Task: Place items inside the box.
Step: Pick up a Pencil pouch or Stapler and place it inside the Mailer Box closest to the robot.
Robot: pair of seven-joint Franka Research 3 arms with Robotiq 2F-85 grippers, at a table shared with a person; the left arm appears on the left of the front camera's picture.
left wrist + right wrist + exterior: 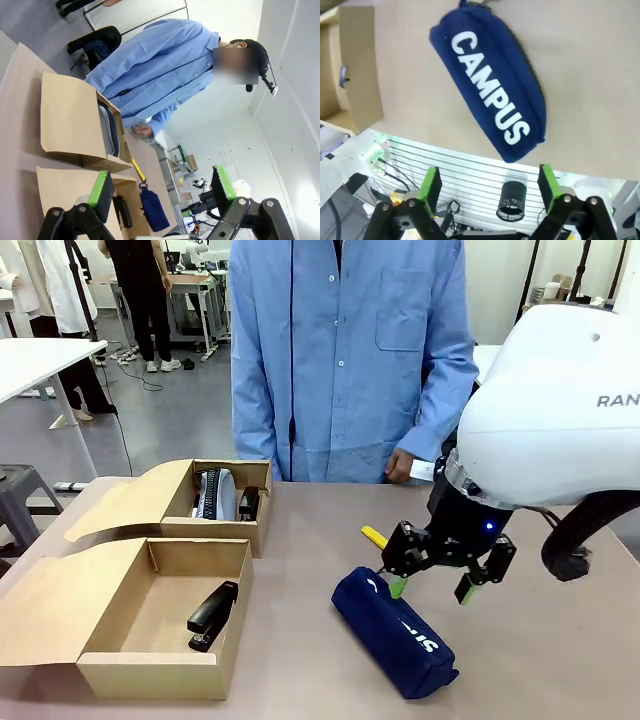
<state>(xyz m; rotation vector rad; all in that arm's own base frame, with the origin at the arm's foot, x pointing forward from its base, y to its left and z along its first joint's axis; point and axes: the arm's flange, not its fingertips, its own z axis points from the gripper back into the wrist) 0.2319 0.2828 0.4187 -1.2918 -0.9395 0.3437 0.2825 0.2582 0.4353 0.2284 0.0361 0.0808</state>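
Presently, right gripper spread wide close over navy pouch on worktop, left gripper likewise wide and empty, one black stapler inside box.

— What is sitting beyond the brown table?
— A grey floor is stretching toward twelve o'clock, with cables trailing over it.
— And at nine o'clock?
— A white table is standing there, with a grey stool sitting near it. A workbench is standing far back at eleven, and light is brightening the white wall at one.
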